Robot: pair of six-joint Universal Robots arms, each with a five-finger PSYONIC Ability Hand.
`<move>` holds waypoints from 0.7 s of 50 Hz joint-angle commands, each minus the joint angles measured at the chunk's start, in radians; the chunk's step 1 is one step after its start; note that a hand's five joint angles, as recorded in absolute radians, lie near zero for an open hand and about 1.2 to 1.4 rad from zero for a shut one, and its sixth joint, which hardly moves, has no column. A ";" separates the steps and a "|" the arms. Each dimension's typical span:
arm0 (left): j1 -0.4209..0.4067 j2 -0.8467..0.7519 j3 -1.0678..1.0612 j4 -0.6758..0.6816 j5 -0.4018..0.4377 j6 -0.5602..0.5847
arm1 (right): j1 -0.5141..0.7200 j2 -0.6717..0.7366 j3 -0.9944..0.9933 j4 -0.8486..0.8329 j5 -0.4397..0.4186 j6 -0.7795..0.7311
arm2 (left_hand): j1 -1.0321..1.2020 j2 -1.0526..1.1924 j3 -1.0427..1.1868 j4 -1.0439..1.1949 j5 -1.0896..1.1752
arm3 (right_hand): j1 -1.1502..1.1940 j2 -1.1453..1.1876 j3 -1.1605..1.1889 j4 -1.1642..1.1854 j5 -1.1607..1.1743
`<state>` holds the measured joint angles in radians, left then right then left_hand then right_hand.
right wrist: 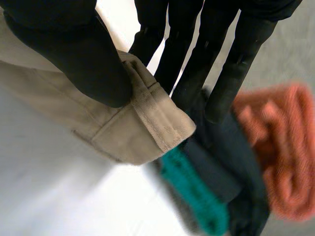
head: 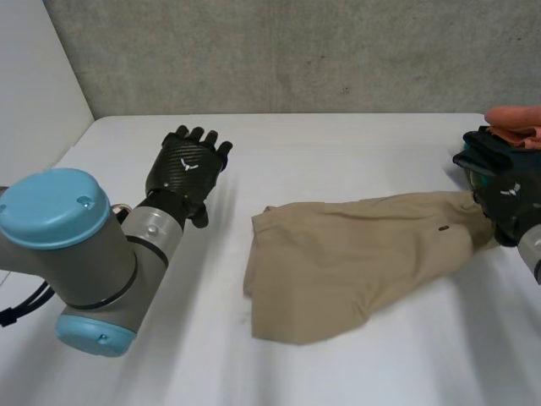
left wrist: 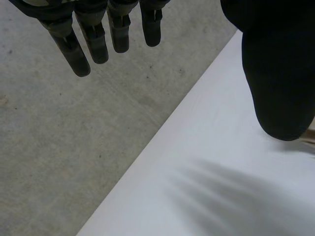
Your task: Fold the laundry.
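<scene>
Khaki garment lying crumpled and half spread across the middle of the white surface, maybe shorts, hard to call from all the folds. Near side smooth and fairly flat. One end pulled out toward the right hand, with the stitched band at that corner pinched between thumb and straight fingers, so firmly grasping the cloth right at its edge.

Heap of other laundry just behind that hand, near the right end of the surface: orange cloth on top, dark cloth under it, teal piece poking out beside the dark one. Heap sitting very close to the pinched corner, right past the fingertips in the right wrist view. Touching the khaki or not, can't tell.

Left hand way over on the other side, well apart from the garment, hovering palm down with fingers straight and relaxed, holding nothing, just bare surface beneath it. Grey concrete wall running along behind the far edge.
</scene>
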<state>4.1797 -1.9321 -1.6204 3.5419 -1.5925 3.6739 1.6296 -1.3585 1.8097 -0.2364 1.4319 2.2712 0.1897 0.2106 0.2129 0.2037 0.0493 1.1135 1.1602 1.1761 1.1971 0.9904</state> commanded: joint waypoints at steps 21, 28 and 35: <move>0.030 0.137 -0.050 0.000 -0.009 -0.187 | 0.621 0.132 -0.136 -0.087 -0.226 -0.032 | -0.015 -0.036 -0.038 -0.029 -0.049 | -0.939 -0.986 -1.002 -1.023 -0.990; 0.008 0.116 0.036 0.000 -0.012 -0.222 | 0.474 0.015 -0.151 -0.074 -0.211 0.615 | -0.014 -0.035 -0.038 -0.028 -0.048 | -0.939 -0.986 -1.002 -1.023 -0.990; -0.128 -0.016 0.183 -0.037 -0.006 -0.294 | 0.270 0.010 -0.191 0.096 -0.205 0.717 | 0.000 -0.021 -0.023 -0.014 -0.034 | -0.939 -0.986 -1.002 -1.023 -0.990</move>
<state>4.1558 -1.8498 -1.5478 3.5364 -1.6036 3.4317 2.0540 -1.3562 1.6576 -0.2738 1.2184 2.9005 0.1897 0.2106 0.2128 0.2038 0.0493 0.2229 0.2089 0.2089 0.2110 0.0474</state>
